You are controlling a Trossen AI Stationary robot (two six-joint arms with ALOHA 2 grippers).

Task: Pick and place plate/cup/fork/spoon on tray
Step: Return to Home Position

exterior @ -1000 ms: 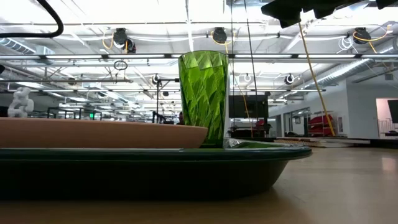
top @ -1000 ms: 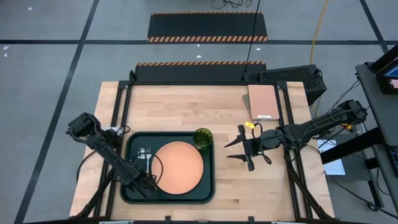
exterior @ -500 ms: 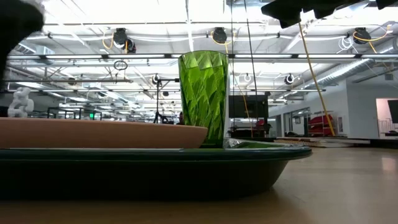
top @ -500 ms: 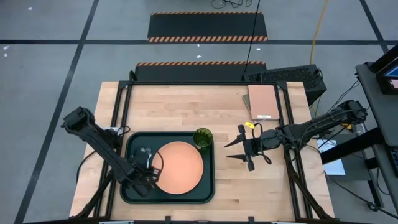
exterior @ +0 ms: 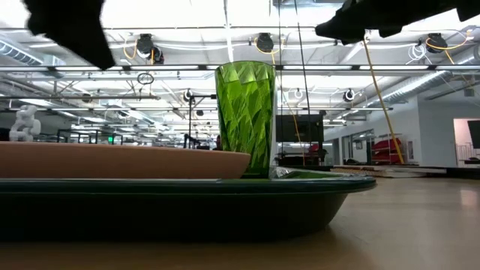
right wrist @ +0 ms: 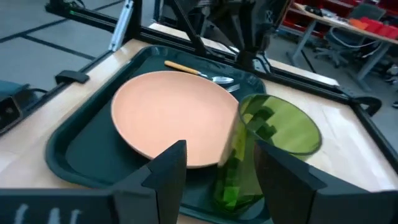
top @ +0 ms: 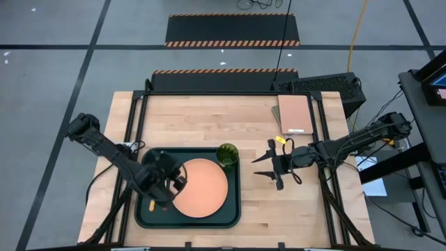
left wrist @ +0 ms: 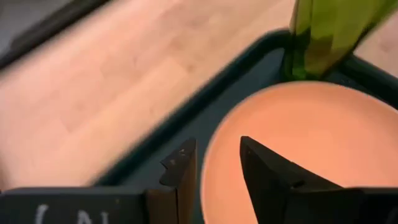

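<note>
The dark green tray [top: 144, 164] holds the salmon-orange plate [top: 202, 188], and the green cup [top: 227, 154] stands upright at its far right corner. A piece of cutlery with a yellow-orange handle [right wrist: 179, 65] lies on the tray left of the plate, and its handle end also shows in the high view [top: 151, 206]. Silver cutlery heads [right wrist: 221, 79] lie beside it; fork or spoon, I cannot tell. My left gripper [top: 175, 181] hovers over the plate's left rim [left wrist: 214, 155], open and empty. My right gripper [top: 267, 167] is open and empty above the table, right of the tray.
A tan pad [top: 295, 113] lies at the table's far right. Bare wooden table top [top: 202, 118] stretches beyond the tray and between the tray and my right gripper. The low view shows the tray's rim [exterior: 187, 184] and the cup [exterior: 245, 116] from the side.
My left gripper has risen from the tray's near left corner and gone toward the far edge and right, now over the plate's left rim. The orange handle it covered now shows lying on the tray.
</note>
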